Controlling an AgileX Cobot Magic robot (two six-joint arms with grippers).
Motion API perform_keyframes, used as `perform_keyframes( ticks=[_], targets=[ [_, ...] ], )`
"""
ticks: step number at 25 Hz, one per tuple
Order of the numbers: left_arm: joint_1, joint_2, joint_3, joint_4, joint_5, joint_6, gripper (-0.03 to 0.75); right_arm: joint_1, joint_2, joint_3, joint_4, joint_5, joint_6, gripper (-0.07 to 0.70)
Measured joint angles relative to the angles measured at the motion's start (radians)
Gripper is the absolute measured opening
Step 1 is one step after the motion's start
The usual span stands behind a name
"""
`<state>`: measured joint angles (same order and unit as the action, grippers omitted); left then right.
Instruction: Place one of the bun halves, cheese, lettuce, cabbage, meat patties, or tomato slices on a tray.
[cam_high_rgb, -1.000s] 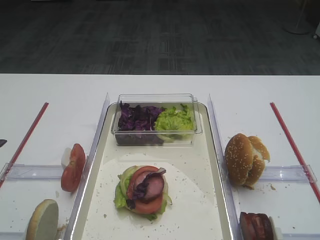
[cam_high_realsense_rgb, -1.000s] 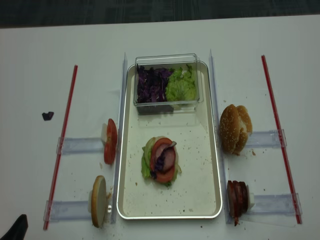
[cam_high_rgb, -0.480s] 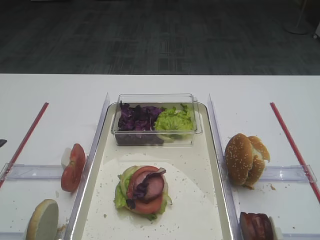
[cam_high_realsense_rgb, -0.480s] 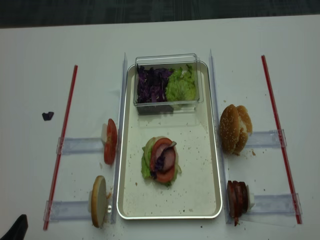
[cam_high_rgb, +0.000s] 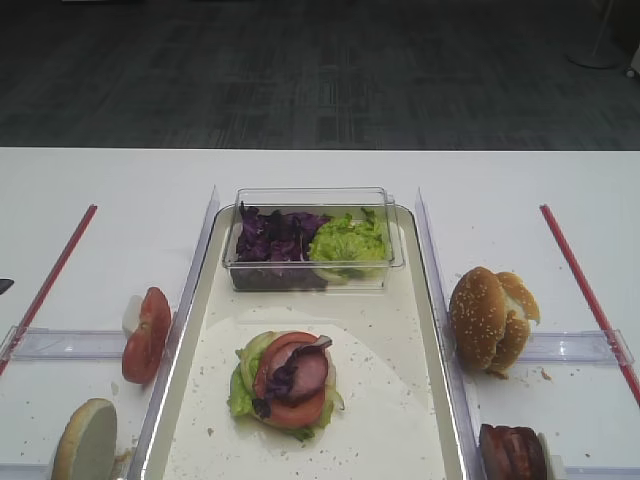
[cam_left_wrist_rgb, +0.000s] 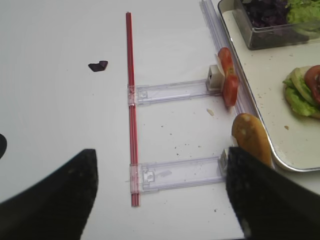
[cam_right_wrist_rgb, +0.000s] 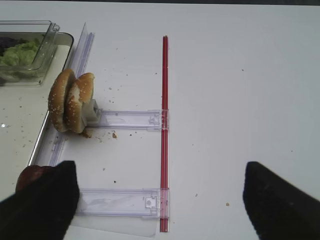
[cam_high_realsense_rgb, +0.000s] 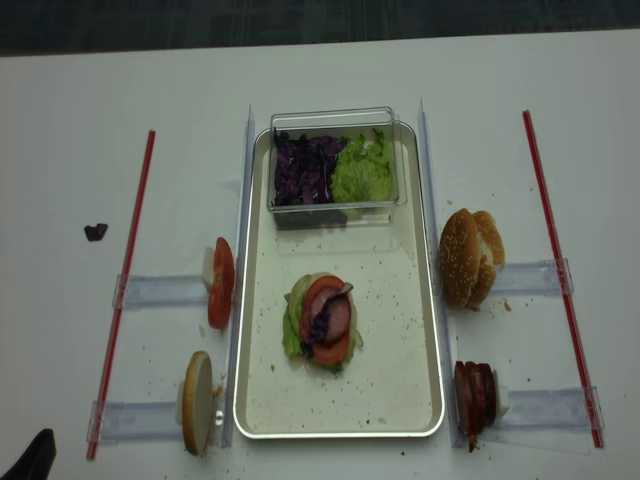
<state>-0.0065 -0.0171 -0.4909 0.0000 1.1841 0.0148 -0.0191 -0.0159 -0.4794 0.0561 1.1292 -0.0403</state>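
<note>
Apparently nothing has shifted: the stack on the long cream-white tray (cam_high_realsense_rgb: 400, 400) sits unchanged, both the left gripper (cam_left_wrist_rgb: 160, 195) and the right gripper (cam_right_wrist_rgb: 160, 200) parked, jaws apart, holding nothing.

White table (cam_high_realsense_rgb: 330, 80) carries the tray (cam_high_realsense_rgb: 415, 330), two red strips (cam_high_realsense_rgb: 125, 270), clear holders (cam_high_realsense_rgb: 160, 291).

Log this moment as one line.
stack on tray: lettuce, tomato, patty, cabbage | buns right of tray | left claw open, empty | right claw open, empty
</note>
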Motion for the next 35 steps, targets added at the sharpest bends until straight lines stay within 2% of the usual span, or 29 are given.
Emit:
perform_keyframes(
  ticks=[35],
  targets=[
    [0.0, 0.0, 0.0, 0.0, 0.0, 0.0, 0.493, 0.0, 0.0, 0.0, 0.0, 0.0, -0.003, 0.678]
  ],
)
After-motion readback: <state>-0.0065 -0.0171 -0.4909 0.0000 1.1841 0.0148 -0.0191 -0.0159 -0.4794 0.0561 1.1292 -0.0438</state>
